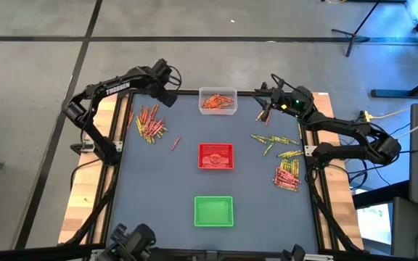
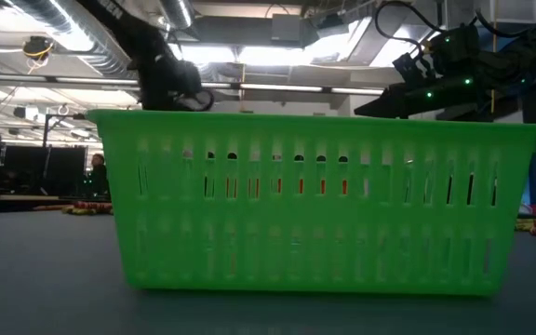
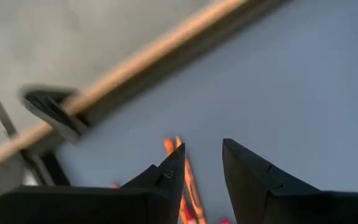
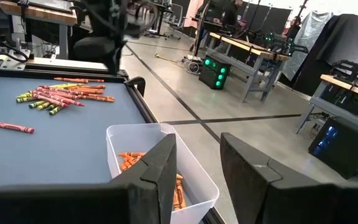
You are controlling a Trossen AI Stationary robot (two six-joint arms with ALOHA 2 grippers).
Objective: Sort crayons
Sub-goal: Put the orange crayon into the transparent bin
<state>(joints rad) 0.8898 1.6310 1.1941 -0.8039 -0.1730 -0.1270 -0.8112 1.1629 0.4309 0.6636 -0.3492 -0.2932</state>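
Crayons lie in a heap (image 1: 149, 122) at the table's far left, and one red crayon (image 1: 175, 143) lies apart from it. More crayons are strewn at the right (image 1: 276, 141), with a heap (image 1: 287, 175) nearer the front. Orange crayons fill a clear tray (image 1: 218, 101) at the far edge. My left gripper (image 1: 167, 92) hangs over the far left corner, open, with the heap's crayons (image 3: 190, 186) below it. My right gripper (image 4: 199, 162) is held level beside the clear tray (image 4: 194, 174), open, with nothing between its fingers.
A red tray (image 1: 215, 156) sits mid-table and a green tray (image 1: 213, 211) near the front edge; the green tray (image 2: 324, 200) fills the low view. Bare table surface lies between the trays and the crayon heaps. Desks and equipment stand in the room beyond.
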